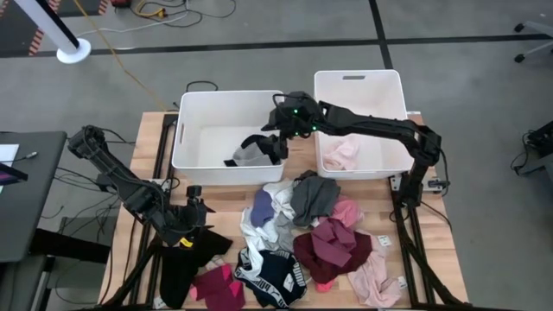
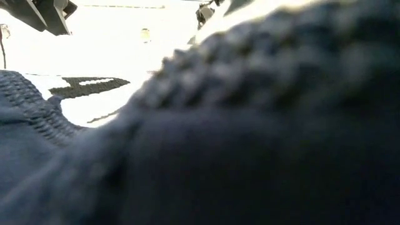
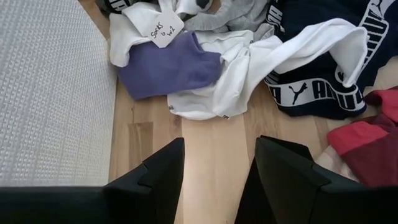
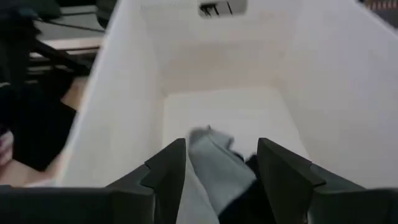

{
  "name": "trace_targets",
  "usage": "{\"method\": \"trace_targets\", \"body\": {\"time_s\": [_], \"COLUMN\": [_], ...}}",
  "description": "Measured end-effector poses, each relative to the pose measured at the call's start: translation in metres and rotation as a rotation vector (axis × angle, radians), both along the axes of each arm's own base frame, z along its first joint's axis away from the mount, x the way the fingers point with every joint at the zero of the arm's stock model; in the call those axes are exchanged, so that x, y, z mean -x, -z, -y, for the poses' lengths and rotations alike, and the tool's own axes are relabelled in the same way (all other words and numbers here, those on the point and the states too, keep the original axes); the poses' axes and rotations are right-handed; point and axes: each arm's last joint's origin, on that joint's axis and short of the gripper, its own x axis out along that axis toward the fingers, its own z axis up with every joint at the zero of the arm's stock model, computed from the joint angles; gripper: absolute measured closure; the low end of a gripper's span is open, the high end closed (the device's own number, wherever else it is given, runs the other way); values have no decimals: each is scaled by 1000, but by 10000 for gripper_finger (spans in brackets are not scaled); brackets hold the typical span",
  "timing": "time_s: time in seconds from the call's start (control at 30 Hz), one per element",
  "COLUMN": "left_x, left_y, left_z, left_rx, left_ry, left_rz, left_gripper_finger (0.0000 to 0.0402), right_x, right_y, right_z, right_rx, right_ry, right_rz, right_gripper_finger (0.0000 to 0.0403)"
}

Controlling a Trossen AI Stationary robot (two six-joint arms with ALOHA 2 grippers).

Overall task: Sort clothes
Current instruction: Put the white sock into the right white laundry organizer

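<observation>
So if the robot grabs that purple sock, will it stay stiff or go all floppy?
Probably floppy: the purple sock lies crumpled and folded on the table. It looks thin, so likely light. It's tucked under a white garment, which might drag along.

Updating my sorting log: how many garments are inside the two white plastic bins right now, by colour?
Grey-and-black fabric garment, in the left white plastic bin: 1
Pink fabric garment, in the right white plastic bin: 1
Total: 2
</observation>
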Motion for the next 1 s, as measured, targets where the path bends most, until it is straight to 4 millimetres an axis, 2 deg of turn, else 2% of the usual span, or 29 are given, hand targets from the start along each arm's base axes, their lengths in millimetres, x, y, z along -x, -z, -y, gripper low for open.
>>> {"method": "trace_targets", "body": {"time_s": [0.17,0.33,0.47,0.63,1.0], "left_x": [0,0,0,0,0], "left_y": [0,0,0,0,0], "left_z": [0,0,0,0,0], "left_rx": [6,14,15,15,24], "left_ry": [-1,-7,-7,-7,-14], "left_rz": [-2,-2,-2,-2,-1], "left_gripper_finger": [209,209,209,209,209], "right_x": [-9,-13,-12,-6,17], "right_y": [-28,-51,-62,-69,-66], "right_z": [-23,-59,-90,-124,-188], "right_rx": [61,127,157,181,162], "right_ry": [-75,-191,-286,-386,-565], "right_rz": [79,96,59,-23,-198], "right_gripper_finger": [184,184,184,184,184]}}
